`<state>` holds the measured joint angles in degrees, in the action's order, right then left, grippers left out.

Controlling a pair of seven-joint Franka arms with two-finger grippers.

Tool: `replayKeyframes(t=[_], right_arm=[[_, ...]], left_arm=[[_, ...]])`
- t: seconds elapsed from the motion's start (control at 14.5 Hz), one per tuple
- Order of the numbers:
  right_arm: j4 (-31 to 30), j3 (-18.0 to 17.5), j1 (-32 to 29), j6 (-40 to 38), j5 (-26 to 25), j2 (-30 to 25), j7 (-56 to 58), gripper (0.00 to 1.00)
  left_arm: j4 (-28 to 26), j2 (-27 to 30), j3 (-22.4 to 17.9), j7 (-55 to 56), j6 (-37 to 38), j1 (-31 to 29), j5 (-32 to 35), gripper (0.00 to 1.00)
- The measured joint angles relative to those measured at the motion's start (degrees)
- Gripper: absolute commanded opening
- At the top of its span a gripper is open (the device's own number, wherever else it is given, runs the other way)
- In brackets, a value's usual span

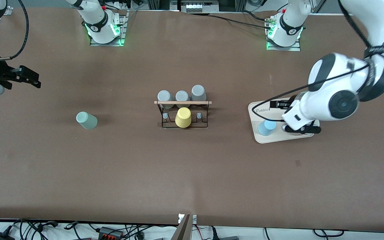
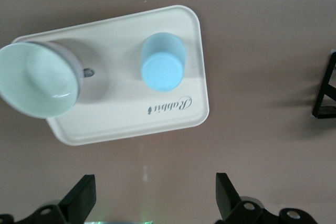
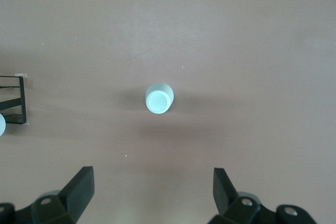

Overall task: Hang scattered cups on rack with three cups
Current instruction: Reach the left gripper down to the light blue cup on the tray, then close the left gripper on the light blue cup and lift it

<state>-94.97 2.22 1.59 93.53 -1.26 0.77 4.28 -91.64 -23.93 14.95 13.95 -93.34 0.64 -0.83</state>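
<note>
We see the left end effector (image 2: 152,203) hanging above the beige tray (image 1: 257,111) at the left arm's end of the surface (image 1: 192,173), its 2 fingers (image 2: 81,200) spread wide and holding nothing. In the left wrist view the light blue cup (image 2: 163,68) stands upside down on the tray, next to the printed word on it. On the same tray we see also a larger cup (image 2: 39,80) with a pale inside; it seems to stand upright with the mouth toward the camera. In the front view the arm covers this larger cup.

The right end effector (image 3: 152,200) hangs over the right arm's end of the surface, also with 2 fingers (image 3: 79,192) spread apart and empty. Under it, the right wrist view shows the pale green cup (image 3: 159,98) standing upside down and alone on the bare brown surface. In the front view this cup (image 1: 86,120) is well apart from the rack (image 1: 183,115).

The rack stands in the middle of the surface, a black wire frame with a light wooden rod (image 1: 182,102) across its top. 3 grey cups (image 1: 182,96) sit upside down in a row on the side of the rack farther from the front camera, and 1 yellow cup (image 1: 183,117) sits upside down on the nearer side. Both scattered cups are not yet on the rack.
</note>
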Motion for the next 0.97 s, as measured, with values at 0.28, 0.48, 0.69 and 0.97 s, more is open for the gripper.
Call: replayKeyframes(t=[0.28,0.48,0.69,0.97], right_arm=[[0.0,0.0,0.0,0.0,0.0,0.0,0.0,1.0],[0.0,0.0,0.0,0.0,0.0,0.0,0.0,1.0],[0.0,0.1,-0.1,0.0,0.0,0.0,0.0,1.0],[0.0,0.1,-0.1,0.0,0.0,-0.1,0.0,1.0]], left_arm=[[3.0,-9.1,0.0,-0.1,-3.4,1.6,3.5,1.0],[4.0,-10.3,0.0,-0.2,-5.0,1.6,4.1,1.0],[4.0,-11.7,-0.2,-0.2,-6.8,1.6,5.4,1.0],[4.0,-15.8,-0.9,-0.2,-10.4,0.6,6.0,1.0]])
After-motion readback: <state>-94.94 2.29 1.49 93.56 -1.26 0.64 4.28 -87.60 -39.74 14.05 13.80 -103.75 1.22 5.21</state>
